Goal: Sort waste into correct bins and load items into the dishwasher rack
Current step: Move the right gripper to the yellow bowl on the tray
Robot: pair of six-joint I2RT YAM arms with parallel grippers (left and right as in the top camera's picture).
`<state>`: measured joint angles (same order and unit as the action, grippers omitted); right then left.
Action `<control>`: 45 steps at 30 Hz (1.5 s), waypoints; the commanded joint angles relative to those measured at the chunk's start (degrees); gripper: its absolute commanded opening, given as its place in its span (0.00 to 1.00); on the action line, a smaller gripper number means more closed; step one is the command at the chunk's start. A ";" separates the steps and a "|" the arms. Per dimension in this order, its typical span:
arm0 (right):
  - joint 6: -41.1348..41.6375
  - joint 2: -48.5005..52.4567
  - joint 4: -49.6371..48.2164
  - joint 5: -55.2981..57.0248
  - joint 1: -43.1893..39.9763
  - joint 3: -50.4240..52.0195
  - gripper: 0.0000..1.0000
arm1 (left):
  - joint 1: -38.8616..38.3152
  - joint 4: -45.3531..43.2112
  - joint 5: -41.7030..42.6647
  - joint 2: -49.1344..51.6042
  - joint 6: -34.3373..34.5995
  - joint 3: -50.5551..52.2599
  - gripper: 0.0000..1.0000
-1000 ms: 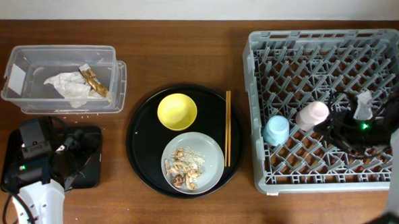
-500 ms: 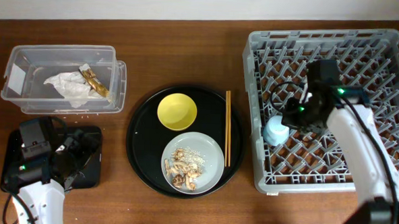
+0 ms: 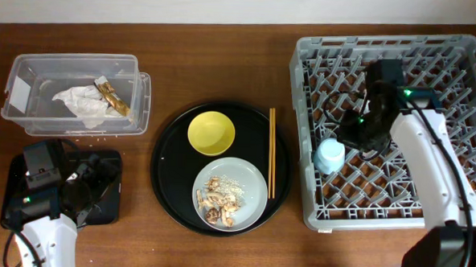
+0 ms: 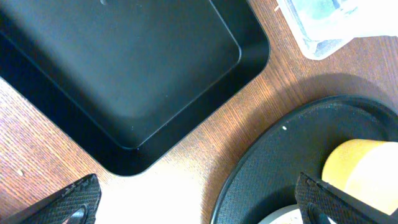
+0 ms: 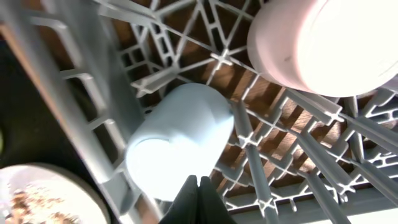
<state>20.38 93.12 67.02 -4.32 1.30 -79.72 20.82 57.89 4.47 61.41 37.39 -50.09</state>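
Note:
The grey dishwasher rack (image 3: 305, 72) fills the right side. The light-blue cup (image 3: 329, 156) lies in it near its left wall. My right gripper (image 3: 357, 140) is shut and empty, just above and right of that cup; my arm hides the pink cup from overhead. The right wrist view shows the blue cup (image 5: 180, 143), the pink cup (image 5: 323, 43) and my shut fingers (image 5: 199, 194). The yellow bowl (image 3: 211, 133), the plate (image 3: 252, 178) with food scraps (image 3: 219, 199) and the chopsticks (image 3: 271, 151) sit on the round tray. My left gripper (image 3: 91, 187) is open over the flat black tray (image 3: 112, 212).
The clear box (image 3: 31, 68) at the back left holds the napkin (image 3: 78, 102) and the wrapper (image 3: 113, 98). The large round black tray (image 3: 168, 171) is in the middle. The left wrist view shows the flat tray (image 4: 124, 68), the round tray's rim (image 4: 280, 162) and the bowl (image 4: 367, 174).
My right arm swung from the rack's right side to over the two cups, covering the pink cup from overhead, then shifted slightly right. The left arm has not moved.

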 commanded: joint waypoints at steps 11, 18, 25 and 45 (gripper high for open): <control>-0.11 4.39 -2.93 4.26 2.43 4.17 0.04 | 0.35 0.07 0.22 -0.02 0.57 0.00 0.99; 2.89 4.09 8.52 12.94 2.45 -6.88 0.04 | 0.35 0.07 0.22 -0.02 0.57 0.00 0.99; -5.16 2.27 11.39 -6.54 10.40 -14.21 0.24 | 0.35 0.07 0.22 -0.02 0.57 0.00 0.99; 1.51 15.69 -28.68 0.72 43.43 -14.27 0.75 | 0.35 0.07 0.22 -0.02 0.57 0.00 0.99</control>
<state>21.50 107.61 39.75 -8.80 42.52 -92.82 20.82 57.89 4.47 61.41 37.39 -50.09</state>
